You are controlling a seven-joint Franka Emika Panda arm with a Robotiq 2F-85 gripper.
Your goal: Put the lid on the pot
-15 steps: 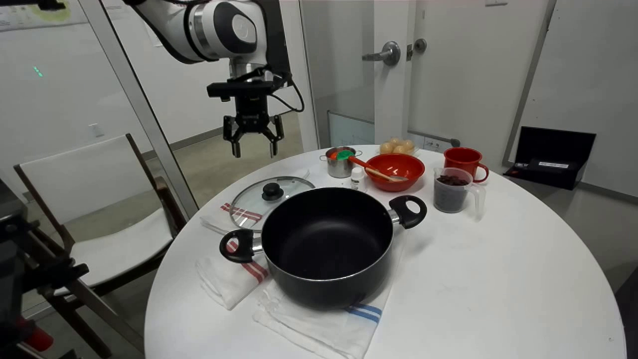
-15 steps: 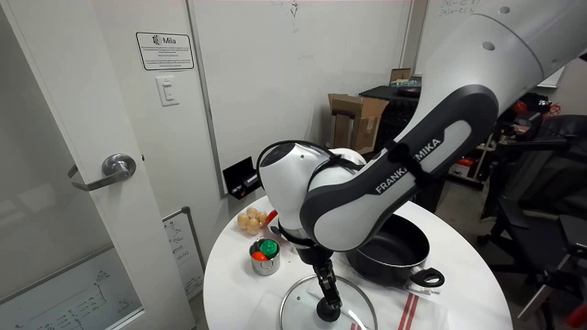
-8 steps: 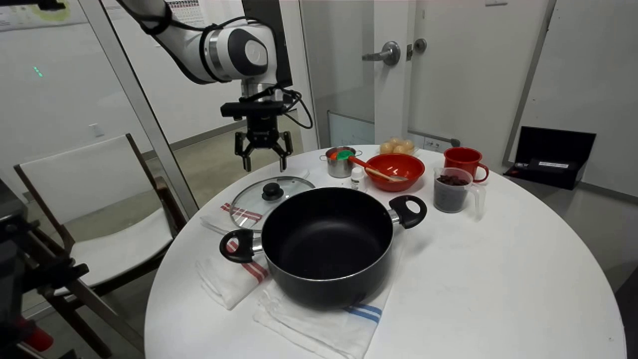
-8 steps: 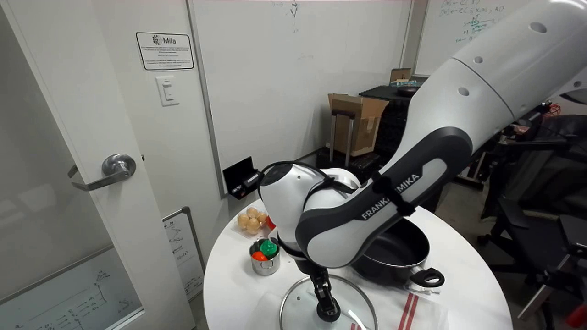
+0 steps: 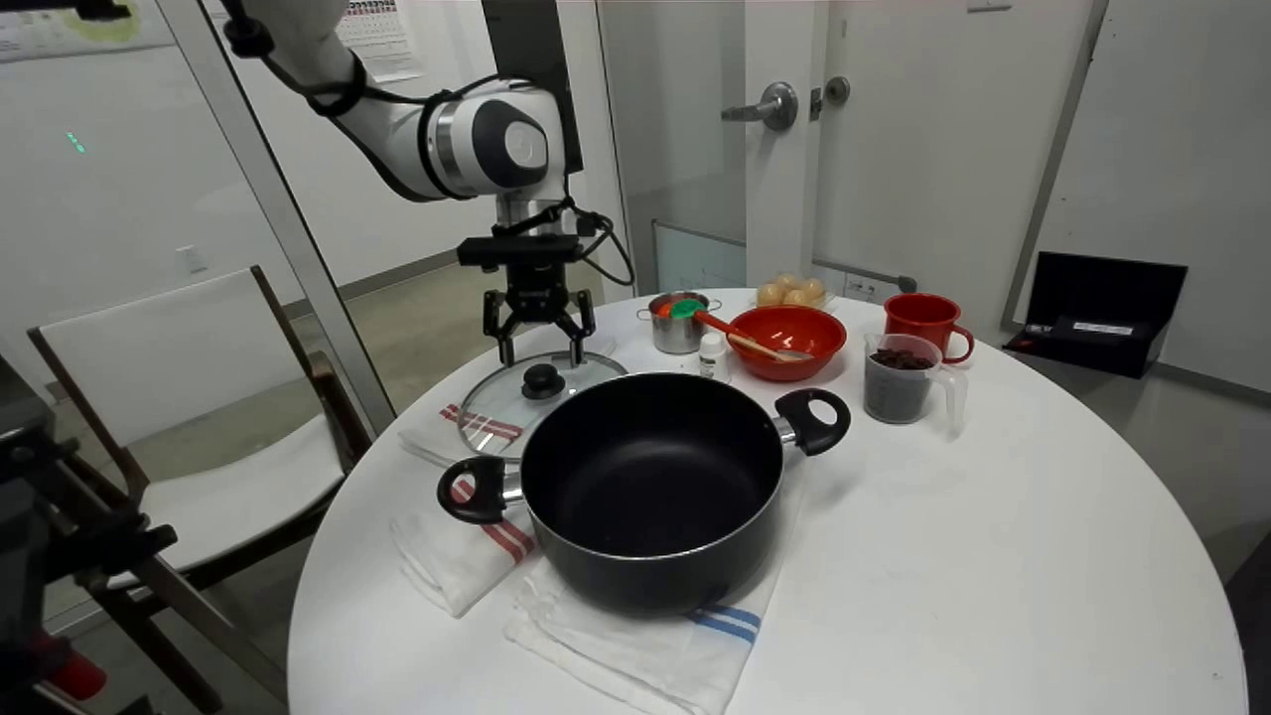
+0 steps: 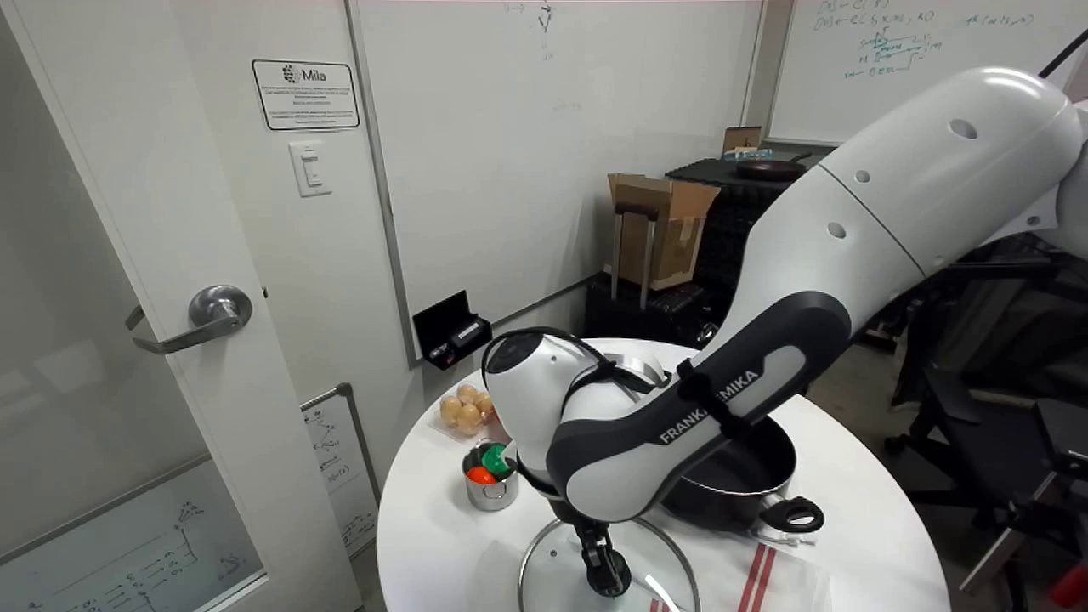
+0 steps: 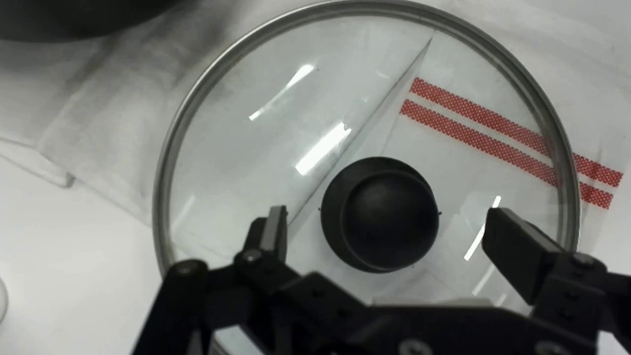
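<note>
The clear glass lid (image 5: 516,415) lies on a striped towel, its black knob (image 5: 542,382) up. In the wrist view the lid (image 7: 256,162) fills the middle, and its knob (image 7: 389,222) sits between my fingertips with a gap on each side. My gripper (image 5: 541,359) is open and empty, pointing down just above the lid. In an exterior view the gripper (image 6: 608,569) overlaps the knob. The empty black pot (image 5: 655,586) stands beside the lid with two loop handles. It also shows partly behind the arm (image 6: 714,506) and at the wrist view's top left (image 7: 74,19).
Striped towels lie under the lid and pot (image 5: 457,566). Behind the pot stand a small metal pot (image 5: 678,336), a white bottle (image 5: 712,356), a red bowl (image 5: 789,362) with utensils, a red mug (image 5: 918,318), a measuring cup (image 5: 897,392) and pale round items (image 6: 466,410).
The open gripper has moved down toward the lid's knob, and a little right in an exterior view. The lid and pot have not moved.
</note>
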